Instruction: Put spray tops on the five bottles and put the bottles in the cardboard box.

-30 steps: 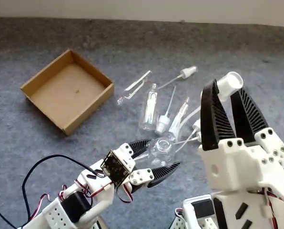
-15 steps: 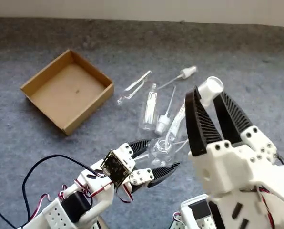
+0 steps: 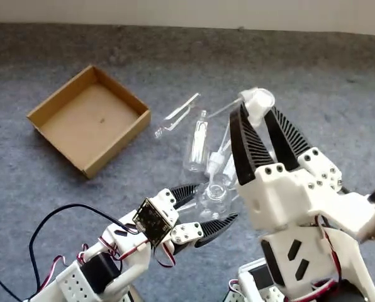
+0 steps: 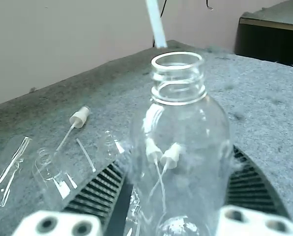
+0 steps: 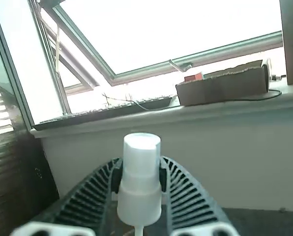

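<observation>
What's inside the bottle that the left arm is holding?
The bottle looks empty, its neck open. A white tube hangs just above its mouth, not in. Its base is hidden between the fingers of the left gripper.

We can read no text, label, number or sign anywhere. The cardboard box (image 3: 74, 126) shows plain brown faces, the bottle (image 4: 181, 147) is clear and carries no label, and the spray top (image 5: 140, 182) is plain white. The small red item (image 5: 193, 77) on the window sill is too small for us to tell whether it bears any print.
</observation>
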